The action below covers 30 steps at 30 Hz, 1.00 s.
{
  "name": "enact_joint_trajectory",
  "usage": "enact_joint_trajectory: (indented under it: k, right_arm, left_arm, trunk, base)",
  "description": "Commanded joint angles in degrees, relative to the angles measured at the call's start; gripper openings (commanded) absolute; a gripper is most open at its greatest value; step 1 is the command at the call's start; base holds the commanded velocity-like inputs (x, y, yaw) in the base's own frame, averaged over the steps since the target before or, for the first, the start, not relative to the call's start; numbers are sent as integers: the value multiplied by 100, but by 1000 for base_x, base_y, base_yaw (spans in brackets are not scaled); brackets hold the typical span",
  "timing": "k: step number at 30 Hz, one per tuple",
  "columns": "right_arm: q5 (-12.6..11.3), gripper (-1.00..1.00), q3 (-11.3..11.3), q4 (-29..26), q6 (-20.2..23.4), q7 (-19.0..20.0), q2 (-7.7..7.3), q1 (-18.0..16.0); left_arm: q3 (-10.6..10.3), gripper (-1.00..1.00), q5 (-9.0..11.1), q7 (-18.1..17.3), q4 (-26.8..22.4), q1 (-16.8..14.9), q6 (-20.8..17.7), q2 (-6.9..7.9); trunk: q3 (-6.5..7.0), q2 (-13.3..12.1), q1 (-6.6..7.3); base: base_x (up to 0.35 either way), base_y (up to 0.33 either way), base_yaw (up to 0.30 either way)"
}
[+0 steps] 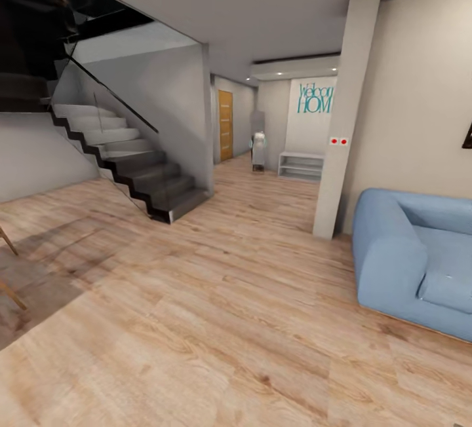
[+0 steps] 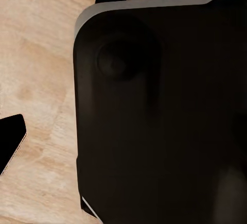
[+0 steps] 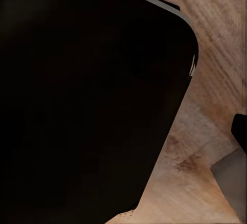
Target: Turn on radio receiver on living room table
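Both sets of my fingers stay unreadable to me; I cannot tell whether they are released or clenched. Each wrist looks at my dark rounded base [image 2: 154, 121] over plank floor [image 1: 216, 322]. Ahead, open floor runs between the staircase [image 1: 131, 165] and the blue sofa [image 1: 413, 257] edge in the living room. No radio visible.

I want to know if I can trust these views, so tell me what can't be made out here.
- Blue sofa: cut off by the head view's right edge.
- Teal wall lettering: partly hidden behind the pillar.
- Dark frame on the wall: mostly cut off by the right edge.
- Both wrist views: a dark rounded body blocks most of the wood floor.
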<state>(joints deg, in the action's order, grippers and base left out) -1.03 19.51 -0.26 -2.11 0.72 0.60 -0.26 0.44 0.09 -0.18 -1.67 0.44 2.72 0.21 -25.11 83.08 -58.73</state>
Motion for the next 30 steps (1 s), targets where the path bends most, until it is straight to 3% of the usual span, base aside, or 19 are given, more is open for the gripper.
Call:
enact_joint_trajectory:
  k: [1,8,30]
  right_arm:
    - [-1,100,0,0,0,0,0,0]
    - [-3,100,-4,0,0,4,1,0]
    - [-3,100,0,0,7,7,2,0]
  left_arm:
    - [0,100,0,0,0,0,0,1]
    - [0,100,0,0,0,0,0,-3]
    - [1,100,0,7,0,0,-6,-4]
  trunk:
    - [0,0,0]
    - [0,0,0]
    - [0,0,0]
  base:
    - [323,0,-65]
    - [284,0,-204]
    - [8,0,-285]
